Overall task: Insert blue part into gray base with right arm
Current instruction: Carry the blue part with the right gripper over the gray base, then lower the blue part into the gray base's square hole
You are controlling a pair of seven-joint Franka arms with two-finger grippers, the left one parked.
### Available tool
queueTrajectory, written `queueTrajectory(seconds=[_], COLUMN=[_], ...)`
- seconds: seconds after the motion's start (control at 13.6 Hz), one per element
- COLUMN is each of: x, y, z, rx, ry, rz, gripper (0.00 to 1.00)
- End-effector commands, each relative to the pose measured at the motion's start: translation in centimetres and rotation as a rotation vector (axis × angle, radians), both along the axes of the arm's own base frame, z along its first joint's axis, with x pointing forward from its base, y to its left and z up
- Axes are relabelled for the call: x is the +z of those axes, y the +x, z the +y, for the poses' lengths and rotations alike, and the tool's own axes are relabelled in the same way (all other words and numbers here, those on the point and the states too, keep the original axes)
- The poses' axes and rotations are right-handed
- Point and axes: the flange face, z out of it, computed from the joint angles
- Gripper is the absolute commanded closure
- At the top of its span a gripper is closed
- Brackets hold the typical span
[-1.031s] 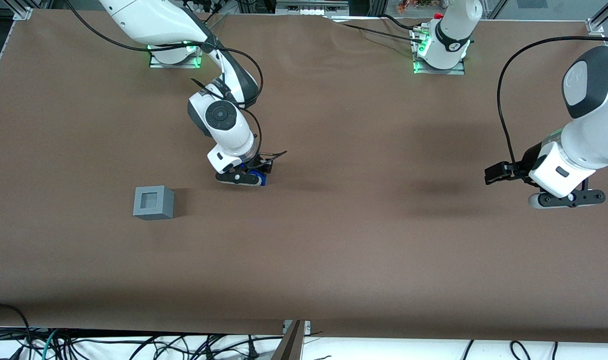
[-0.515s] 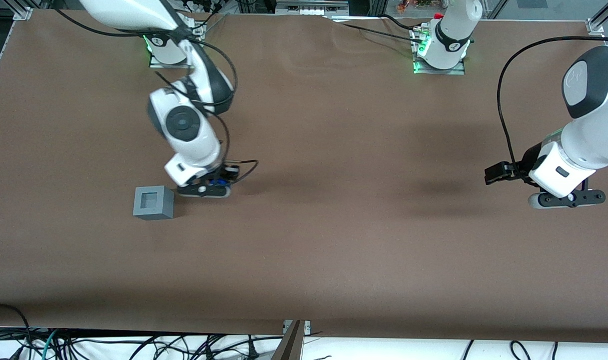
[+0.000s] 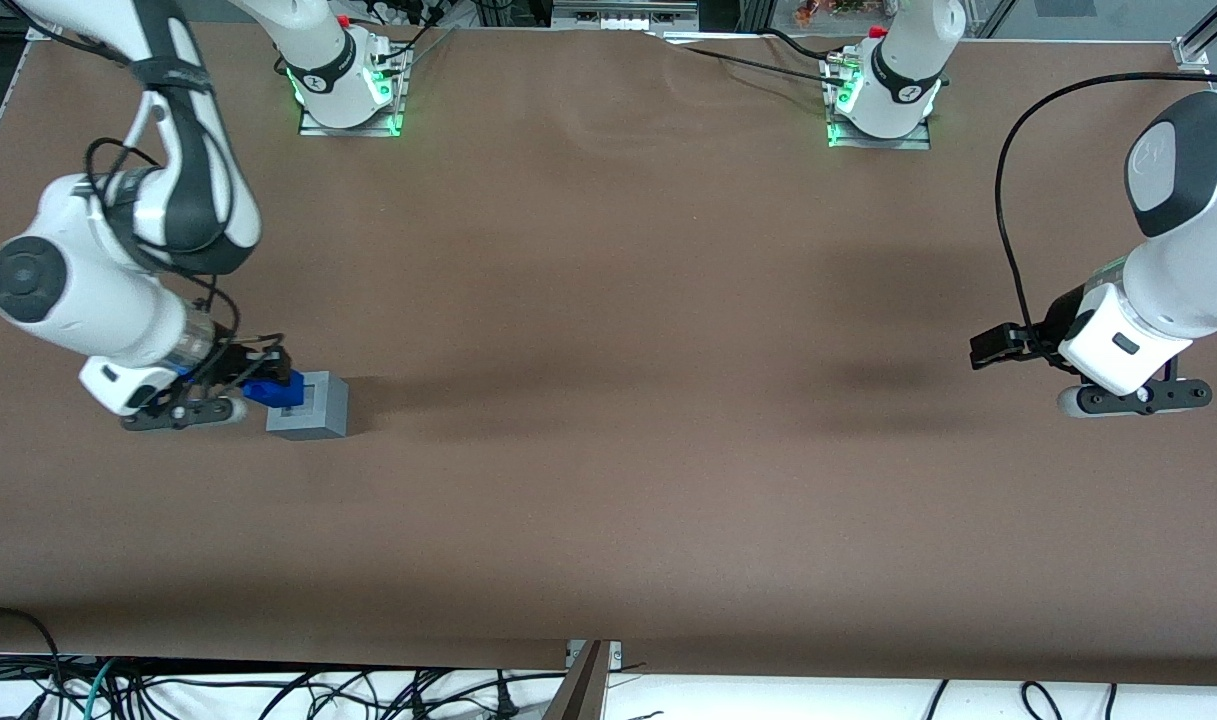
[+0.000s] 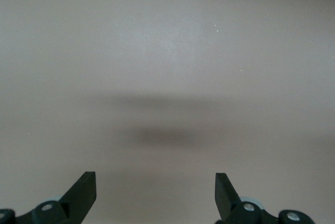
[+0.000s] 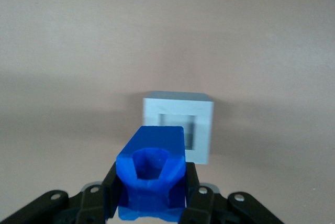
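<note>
Blue part: the small deep-blue plastic block (image 3: 273, 392) is pinched in the claw, held above the bench, its end overlapping the edge of the grey cube's top in the front view; in the right wrist view (image 5: 152, 174) it shows a hollow, cup-like end facing the camera.
Gray base: the light-grey plastic cube with a square recess in its top face (image 3: 313, 407) stands on the bench toward the working arm's end; its recess is open, nothing seated in it (image 5: 180, 127).
Claw: the black two-finger claw (image 3: 253, 385) of the right arm is pressed onto the blue block from both sides, well above the grey cube's height; its fingers (image 5: 196, 192) flank the block.
Right arm: the white jointed arm with dark-grey joint covers (image 3: 98, 290) reaches high over the bench, its gripper pointing almost straight down.
Bench: brown matte surface (image 3: 668, 480) carrying the cube.
</note>
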Motion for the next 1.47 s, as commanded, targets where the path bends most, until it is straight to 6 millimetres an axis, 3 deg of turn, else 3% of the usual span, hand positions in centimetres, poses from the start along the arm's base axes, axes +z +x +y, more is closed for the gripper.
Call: queueTrajectory(seconds=[0.0, 0.29, 1.4], x=[-0.4, -3.2, -6.2], y=[-0.6, -1.3, -1.3], z=[-0.5, -0.9, -0.9], rx=[0.009, -0.001, -0.023], ry=[0.029, 0.019, 0.029], rz=[-0.009, -0.043, -0.029], gripper=[0.59, 0.59, 0.59])
